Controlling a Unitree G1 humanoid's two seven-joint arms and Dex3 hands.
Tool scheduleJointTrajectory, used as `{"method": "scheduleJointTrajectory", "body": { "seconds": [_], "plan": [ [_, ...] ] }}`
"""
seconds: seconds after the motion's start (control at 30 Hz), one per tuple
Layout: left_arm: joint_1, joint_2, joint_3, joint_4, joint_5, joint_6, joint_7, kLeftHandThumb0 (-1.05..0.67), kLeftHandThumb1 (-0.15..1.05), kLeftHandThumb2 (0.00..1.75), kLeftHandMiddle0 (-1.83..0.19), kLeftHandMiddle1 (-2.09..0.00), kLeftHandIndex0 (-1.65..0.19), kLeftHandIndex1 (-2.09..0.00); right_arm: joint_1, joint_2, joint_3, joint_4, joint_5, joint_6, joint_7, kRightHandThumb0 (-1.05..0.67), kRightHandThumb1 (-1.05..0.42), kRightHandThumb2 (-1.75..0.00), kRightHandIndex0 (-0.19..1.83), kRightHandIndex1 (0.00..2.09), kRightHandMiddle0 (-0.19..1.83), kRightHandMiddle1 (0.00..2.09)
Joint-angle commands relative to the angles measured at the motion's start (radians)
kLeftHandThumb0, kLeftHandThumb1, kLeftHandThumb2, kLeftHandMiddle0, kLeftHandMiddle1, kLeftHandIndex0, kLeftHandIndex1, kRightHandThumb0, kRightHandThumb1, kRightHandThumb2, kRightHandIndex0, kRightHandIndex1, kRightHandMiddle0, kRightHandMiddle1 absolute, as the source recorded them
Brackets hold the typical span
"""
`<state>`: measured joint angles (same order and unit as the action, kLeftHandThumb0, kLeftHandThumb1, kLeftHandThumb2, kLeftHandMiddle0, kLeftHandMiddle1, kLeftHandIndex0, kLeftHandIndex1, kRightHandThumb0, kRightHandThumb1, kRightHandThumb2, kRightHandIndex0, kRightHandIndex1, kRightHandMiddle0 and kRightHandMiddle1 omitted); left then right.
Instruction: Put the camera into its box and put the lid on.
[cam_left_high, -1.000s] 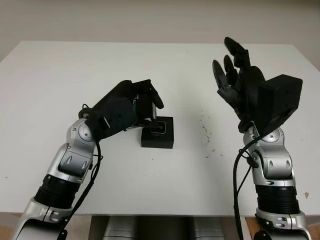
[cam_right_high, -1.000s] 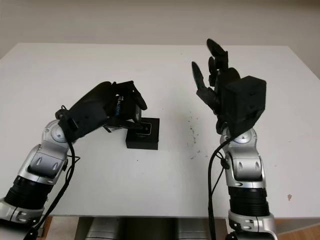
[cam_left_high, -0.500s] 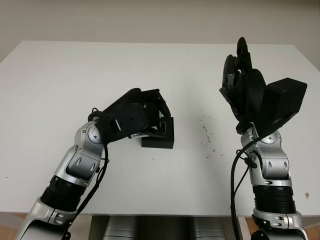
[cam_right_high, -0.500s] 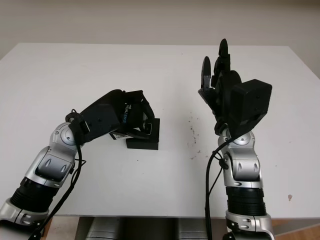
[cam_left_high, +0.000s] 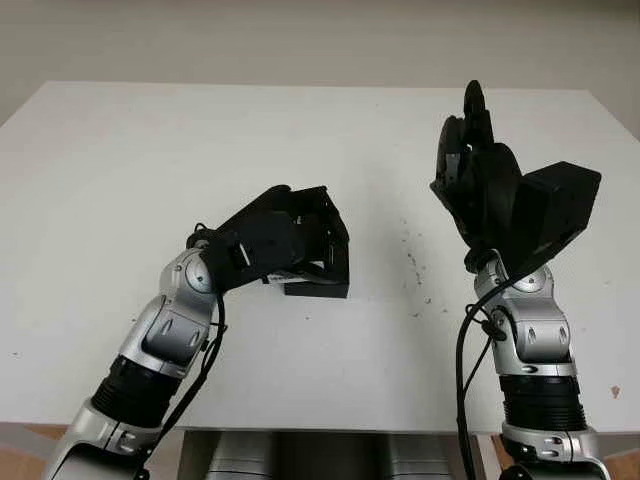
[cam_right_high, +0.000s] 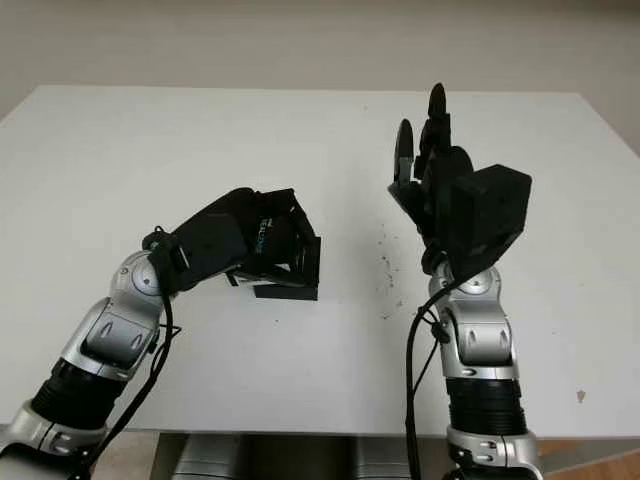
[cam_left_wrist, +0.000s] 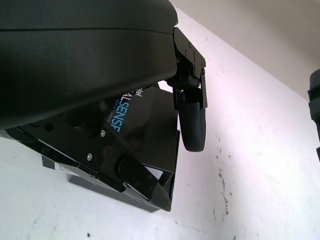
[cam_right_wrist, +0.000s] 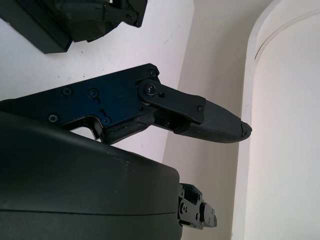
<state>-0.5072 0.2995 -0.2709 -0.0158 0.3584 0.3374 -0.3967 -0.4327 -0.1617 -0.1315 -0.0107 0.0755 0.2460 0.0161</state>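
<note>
My left hand is shut on the black box lid, which carries blue and white lettering. The lid stands tilted over the low black box base on the white table, its right edge down against the base. One fingertip curls over the lid's edge. The camera is hidden under the lid and hand. My right hand is open, raised above the right side of the table, well apart from the box. The box and left hand also show small in the right wrist view.
Small dark specks mark the table between the box and my right arm. The table's far edge meets a plain wall. Bare white tabletop lies all round the box.
My left hand has swung right and tipped the lid down over the base, covering the camera that showed inside it. My right hand has turned edge-on and stayed raised.
</note>
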Motion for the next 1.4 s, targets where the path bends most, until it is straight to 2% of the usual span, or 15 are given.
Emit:
{"method": "scheduleJointTrajectory", "body": {
  "seconds": [0.0,0.3,0.87,1.27,1.33,1.37],
  "plan": [
    [-0.021,-0.016,-0.019,-0.001,0.009,0.010,0.005,-0.02,0.97,0.06,-0.38,-1.42,-0.29,-1.52,0.002,0.003,-0.002,-0.003,0.006,-0.016,0.007,-0.71,-1.05,-0.77,-0.19,0.00,-0.19,0.00],
    [-0.069,-0.062,-0.078,0.037,0.080,0.028,0.037,-0.01,0.94,0.05,-0.39,-1.42,-0.31,-1.53,0.001,0.021,0.002,0.003,0.028,0.006,0.020,-0.70,-1.05,-0.72,-0.19,0.00,-0.19,0.00],
    [-0.130,-0.076,-0.119,0.107,0.142,-0.045,0.043,0.00,0.93,0.05,-0.43,-1.43,-0.35,-1.54,0.006,0.028,0.018,0.019,0.010,0.006,0.019,-0.75,-1.05,-0.69,-0.19,0.00,-0.19,0.00],
    [-0.179,-0.100,-0.156,0.115,0.188,-0.008,0.009,-0.04,0.91,0.05,-0.44,-1.39,-0.37,-1.51,0.010,0.039,0.025,0.021,0.012,0.003,0.017,-0.73,-1.05,-0.71,-0.19,0.00,-0.19,0.00],
    [-0.180,-0.109,-0.165,0.114,0.197,0.001,0.010,-0.04,0.92,0.05,-0.42,-1.41,-0.36,-1.51,0.011,0.038,0.025,0.022,0.010,0.001,0.021,-0.73,-1.05,-0.71,-0.19,0.00,-0.19,0.00],
    [-0.183,-0.112,-0.176,0.113,0.209,0.017,0.002,-0.10,0.91,0.05,-0.34,-1.50,-0.27,-1.45,0.012,0.039,0.024,0.021,0.011,0.001,0.021,-0.73,-1.05,-0.71,-0.19,0.00,-0.19,0.00]
  ]
}}
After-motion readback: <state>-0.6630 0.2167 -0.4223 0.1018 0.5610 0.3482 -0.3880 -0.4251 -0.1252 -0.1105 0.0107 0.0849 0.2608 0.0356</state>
